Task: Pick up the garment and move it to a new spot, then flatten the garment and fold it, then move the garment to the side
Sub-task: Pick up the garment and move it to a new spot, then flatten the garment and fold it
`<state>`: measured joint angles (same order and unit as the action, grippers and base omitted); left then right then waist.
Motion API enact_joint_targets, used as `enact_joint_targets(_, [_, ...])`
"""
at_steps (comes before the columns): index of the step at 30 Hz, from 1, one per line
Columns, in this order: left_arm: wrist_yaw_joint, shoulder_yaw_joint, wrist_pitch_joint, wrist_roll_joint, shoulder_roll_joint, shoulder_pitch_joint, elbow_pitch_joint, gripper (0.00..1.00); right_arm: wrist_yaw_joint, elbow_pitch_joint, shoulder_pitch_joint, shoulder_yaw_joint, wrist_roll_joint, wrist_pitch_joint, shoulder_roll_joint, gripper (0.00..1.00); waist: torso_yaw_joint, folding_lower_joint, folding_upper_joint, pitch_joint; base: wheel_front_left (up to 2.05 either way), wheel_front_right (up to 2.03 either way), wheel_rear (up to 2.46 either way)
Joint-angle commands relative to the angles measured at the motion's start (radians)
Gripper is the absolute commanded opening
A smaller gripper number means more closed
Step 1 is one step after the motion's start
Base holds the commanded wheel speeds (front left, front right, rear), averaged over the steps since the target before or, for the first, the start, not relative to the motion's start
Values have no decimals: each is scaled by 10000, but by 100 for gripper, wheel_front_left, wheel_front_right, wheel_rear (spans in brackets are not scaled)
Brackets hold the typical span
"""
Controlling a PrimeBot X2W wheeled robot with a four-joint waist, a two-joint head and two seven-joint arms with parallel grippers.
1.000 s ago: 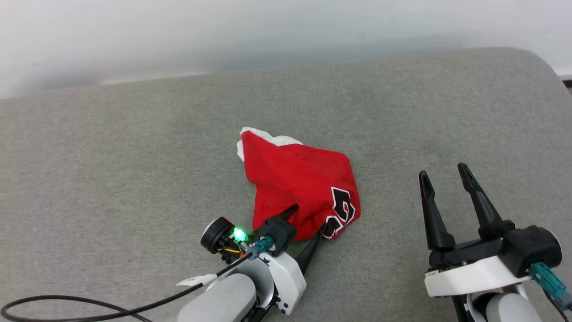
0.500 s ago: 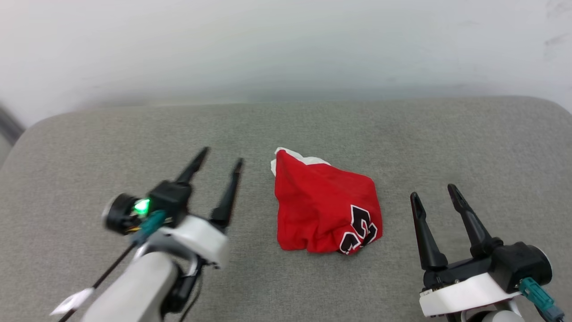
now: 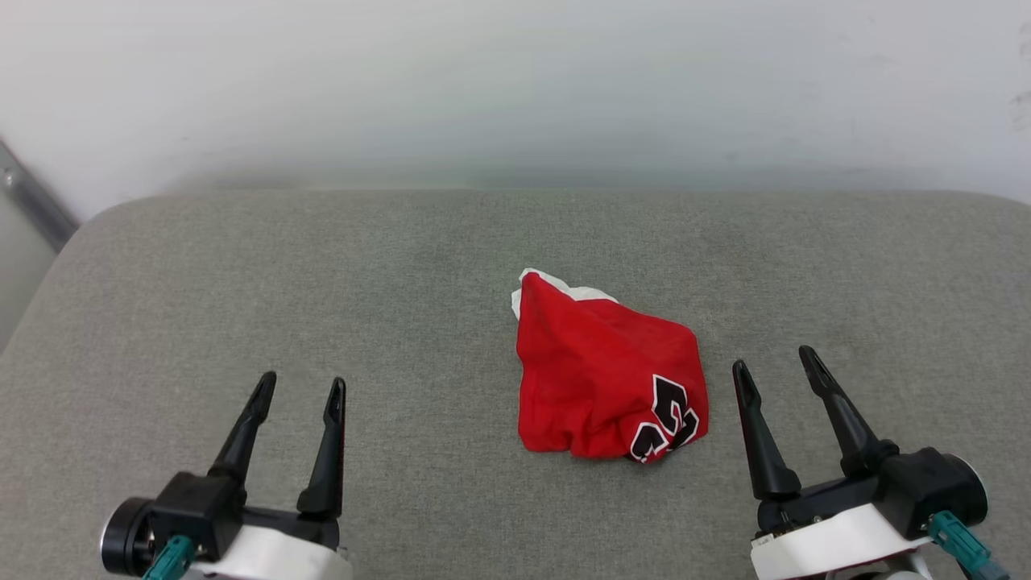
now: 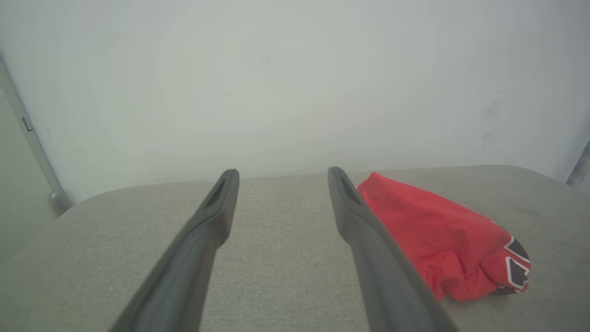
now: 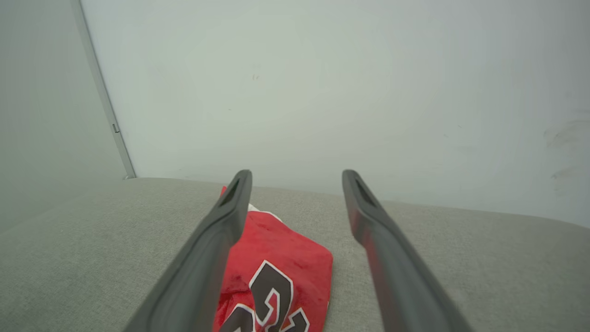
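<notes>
Garment heaped on the cushion, left gripper now well clear, right gripper beside, both spread, empty.

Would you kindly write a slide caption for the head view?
Crumpled red garment lies on grey cushion between open left gripper and open right gripper.

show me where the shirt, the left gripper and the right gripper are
shirt (image 3: 596,379): head view, on its red middle
left gripper (image 3: 304,379): head view, midway between its fingertips
right gripper (image 3: 772,359): head view, midway between its fingertips
</notes>
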<state>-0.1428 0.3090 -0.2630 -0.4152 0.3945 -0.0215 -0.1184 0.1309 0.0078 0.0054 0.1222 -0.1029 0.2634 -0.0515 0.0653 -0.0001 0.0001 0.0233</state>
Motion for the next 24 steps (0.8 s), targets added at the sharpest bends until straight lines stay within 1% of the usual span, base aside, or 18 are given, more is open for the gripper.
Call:
enact_joint_targets(1, [135, -203, -26, 120, -206, -187, -82, 100, -3, 7, 134, 23, -61, 20, 22, 100, 11, 1, -1, 13, 0, 0, 0])
enact_joint_targets(6, [638, -763, -26, 659, -768, -489, -33, 100, -3, 34, 75, 43, -89, 20, 22, 100, 4, 1, -1, 67, 0, 0, 0])
enact_joint_targets(11, [1129, -1059, -26, 1085, -1108, -291, 79, 100, -3, 62, -29, 52, -38, 20, 19, 100, 47, 1, -1, 250, 0, 0, 0])
enact_joint_targets(13, [1283, -1146, -26, 1193, -1234, -178, 136, 100, -3, 71, -258, 210, -29, -30, -146, 100, 123, 1, -1, 359, 0, 0, 0])
enact_joint_targets(14, [1350, -1188, -26, 1233, -1317, -138, 173, 100, -3, 72, -396, 341, -132, -220, -238, 100, 161, 1, -1, 415, 0, 0, 0])
enact_joint_targets(16, [1509, -1267, -26, 1332, -1487, -99, 240, 100, -3, 28, -717, 767, -363, -987, -561, 100, 247, 1, -1, 518, 0, 0, 0])
enact_joint_targets(18, [1663, -1347, -27, 1423, -1637, -53, 339, 100, -3, -53, -1171, 1307, -566, -2100, -1073, 100, 349, 1, -1, 625, 0, 0, 0])
enact_joint_targets(23, [1995, -1480, -27, 1635, -2002, 125, 559, 100, -5, -134, -2679, 2736, -1659, -5734, -2156, 100, 687, 1, -1, 882, 0, 0, 0])
enact_joint_targets(24, [1995, -1480, -27, 1635, -2002, 125, 559, 100, -5, -134, -2679, 2736, -1659, -5734, -2156, 100, 687, 1, -1, 882, 0, 0, 0])
